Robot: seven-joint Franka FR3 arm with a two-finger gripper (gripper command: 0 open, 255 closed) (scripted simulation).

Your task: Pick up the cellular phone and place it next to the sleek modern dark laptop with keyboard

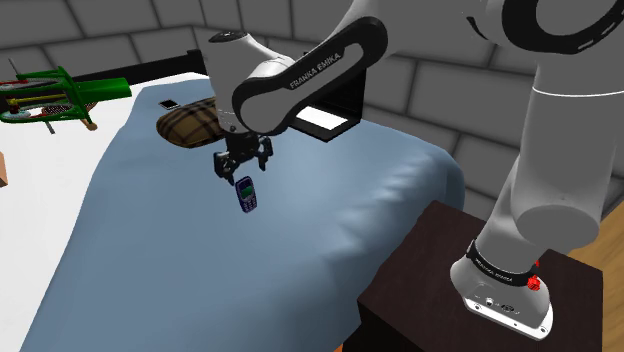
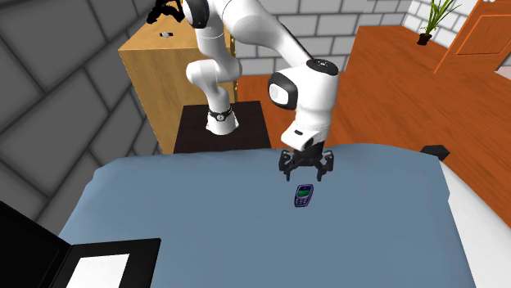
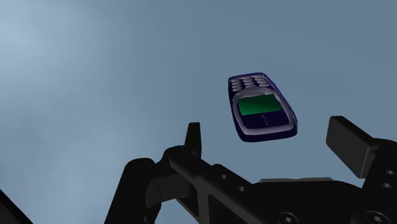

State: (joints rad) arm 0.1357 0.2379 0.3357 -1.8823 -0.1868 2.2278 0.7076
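Note:
A dark blue cellular phone (image 1: 247,194) (image 2: 304,195) (image 3: 262,108) with a green screen lies face up on the blue bed (image 1: 330,230) (image 2: 205,204). My black gripper (image 1: 242,165) (image 2: 305,169) (image 3: 270,137) hangs just above it, open, and the fingers (image 3: 347,141) stand wide apart without touching the phone. The dark laptop (image 1: 325,122) (image 2: 106,266) sits open with a white panel showing. It is at the far side of the bed in the shoulder view, partly behind my arm, and at the lower left of the second exterior view.
A plaid cushion-like thing (image 1: 190,125) and a small dark item (image 1: 168,103) lie on the bed beyond the gripper. A green toy aircraft (image 1: 45,95) sits off the bed's far-left side. My dark stand (image 1: 430,270) borders the bed; a wooden cabinet (image 2: 160,74) rises behind it.

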